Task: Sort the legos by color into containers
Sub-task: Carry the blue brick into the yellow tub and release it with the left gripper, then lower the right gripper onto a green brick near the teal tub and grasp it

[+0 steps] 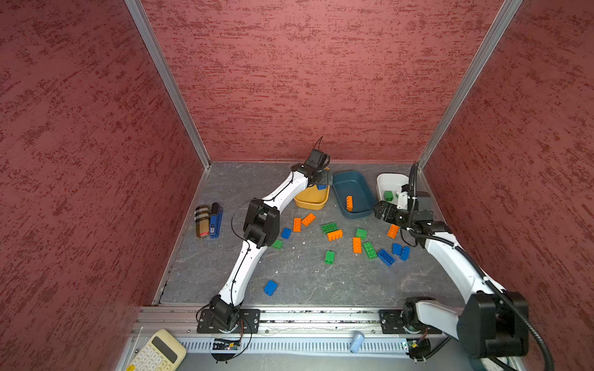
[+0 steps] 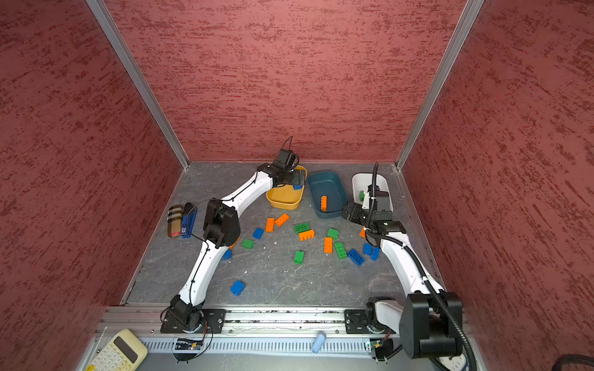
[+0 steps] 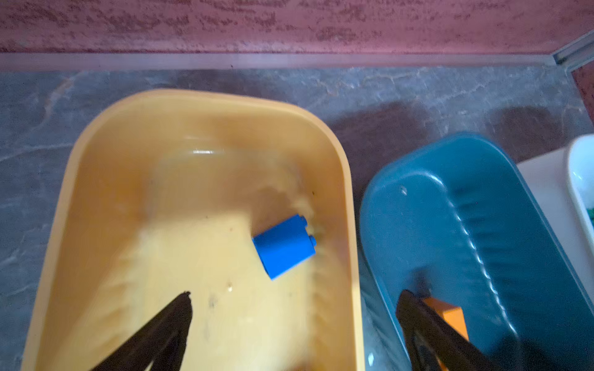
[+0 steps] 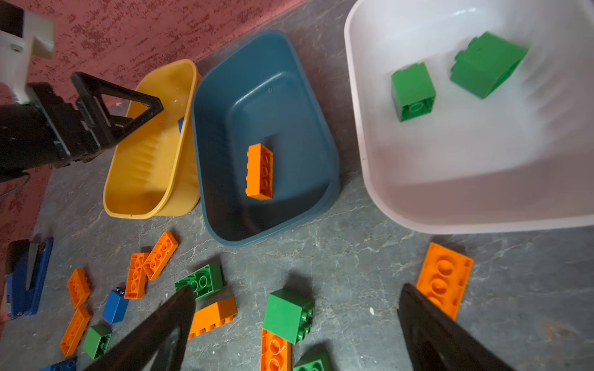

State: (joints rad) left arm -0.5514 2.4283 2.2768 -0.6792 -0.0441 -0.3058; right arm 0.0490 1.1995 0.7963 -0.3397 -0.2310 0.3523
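My left gripper [image 1: 324, 178] hangs open over the yellow container [image 1: 310, 199]. A blue lego [image 3: 284, 245] lies loose on its side in that container [image 3: 135, 154], clear of both fingers. The teal container [image 1: 353, 186] holds an orange lego [image 1: 349, 203]. Two green legos [image 4: 413, 91] lie in the white container [image 4: 356, 128]. My right gripper [image 1: 379, 212] stands open and empty, well above the table in front of the teal and white containers. An orange lego [image 4: 445, 279] lies beyond one of its fingers. Several orange, green and blue legos [image 1: 334, 235] are scattered on the grey floor.
A blue stapler [image 1: 216, 221] and a plaid case [image 1: 202, 221] lie by the left wall. A lone blue brick [image 1: 270, 287] sits near the front rail. A calculator [image 1: 157, 351] and a pale blue cap [image 1: 356, 342] rest in front of the rail. Red walls enclose three sides.
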